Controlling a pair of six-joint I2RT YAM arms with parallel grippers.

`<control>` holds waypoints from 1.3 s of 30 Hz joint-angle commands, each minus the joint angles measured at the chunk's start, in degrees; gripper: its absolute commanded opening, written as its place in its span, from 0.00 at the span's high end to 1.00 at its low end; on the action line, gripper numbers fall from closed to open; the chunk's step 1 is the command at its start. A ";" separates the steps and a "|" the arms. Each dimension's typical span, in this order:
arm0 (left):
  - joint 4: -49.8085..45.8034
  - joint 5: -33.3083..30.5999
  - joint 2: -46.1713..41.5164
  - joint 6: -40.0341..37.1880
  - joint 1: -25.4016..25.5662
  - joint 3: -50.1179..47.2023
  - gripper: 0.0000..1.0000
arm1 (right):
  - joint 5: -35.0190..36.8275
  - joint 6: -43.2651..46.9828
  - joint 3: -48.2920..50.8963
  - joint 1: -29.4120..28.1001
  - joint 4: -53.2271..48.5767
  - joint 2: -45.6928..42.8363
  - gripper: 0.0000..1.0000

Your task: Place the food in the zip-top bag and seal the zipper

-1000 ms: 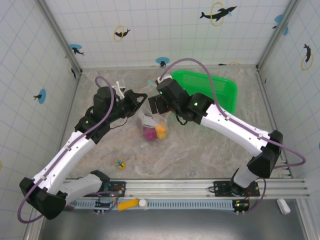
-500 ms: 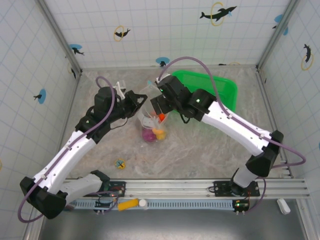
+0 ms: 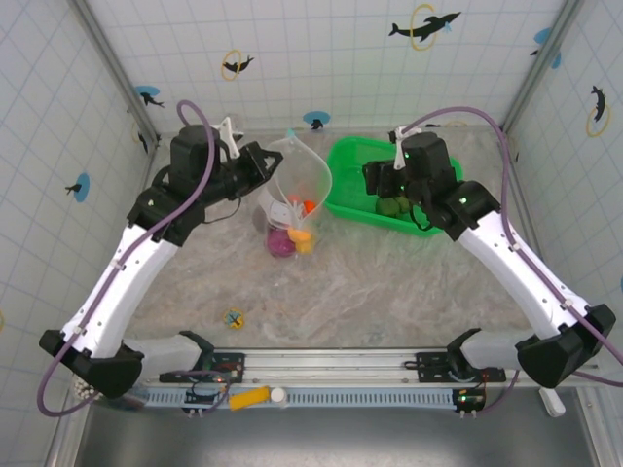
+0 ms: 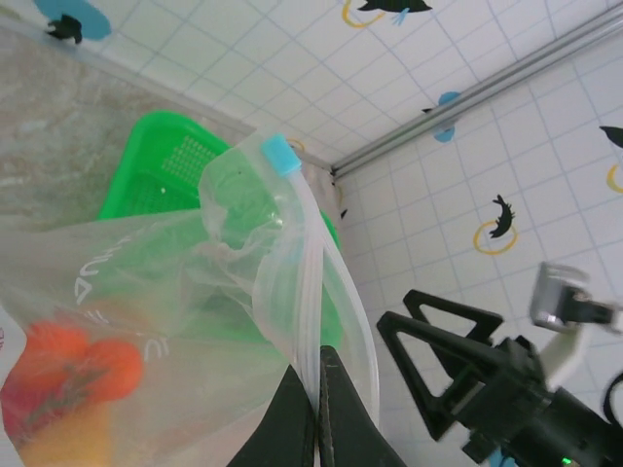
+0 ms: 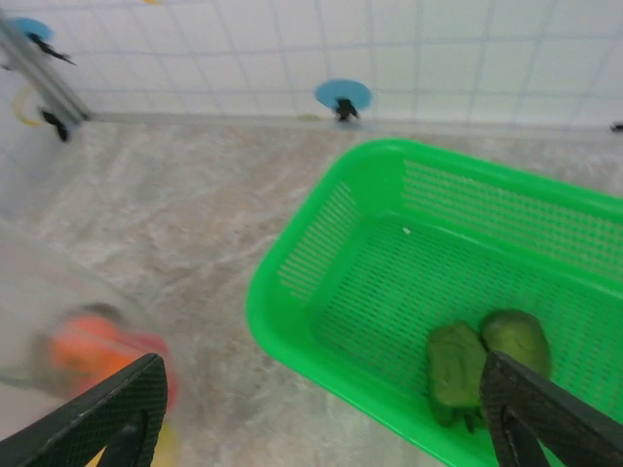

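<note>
This looks like a robotics lab test cell. White grid-printed walls (image 3: 321,68) with dolphin stickers (image 3: 424,24) enclose a marbled desk (image 3: 389,282), edged by an aluminium rail (image 3: 370,362).

Top external: set high behind the arm bases, looking down and away over the whole table (image 3: 389,282) to the far wall (image 3: 321,58).
Left wrist: hard up against the zip-top bag (image 4: 146,282), facing right toward the far-right wall corner (image 4: 467,97).
Right wrist: close above the green basket (image 5: 321,292), tilted down toward the far wall.
All three views share bag and basket. In the right wrist view the bag sits blurred at the left edge.
</note>
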State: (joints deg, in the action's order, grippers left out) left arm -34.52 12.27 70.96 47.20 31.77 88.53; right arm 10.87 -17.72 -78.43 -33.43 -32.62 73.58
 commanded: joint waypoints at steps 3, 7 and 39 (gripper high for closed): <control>-12.34 0.90 6.62 -11.80 -0.50 8.45 1.00 | 2.85 0.94 7.39 5.58 0.16 1.48 0.14; -10.61 6.75 9.00 -12.92 -0.30 4.52 1.00 | -0.51 -2.27 11.14 11.29 3.34 5.47 0.11; 21.29 22.03 8.32 1.67 2.26 -20.34 1.00 | -5.92 -12.07 -1.20 21.04 8.89 40.34 0.29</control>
State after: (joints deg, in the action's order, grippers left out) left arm -14.57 33.04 78.81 48.18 33.71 67.42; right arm 5.78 -29.41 -79.46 -12.69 -25.08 112.81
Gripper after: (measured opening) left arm 0.041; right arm 0.720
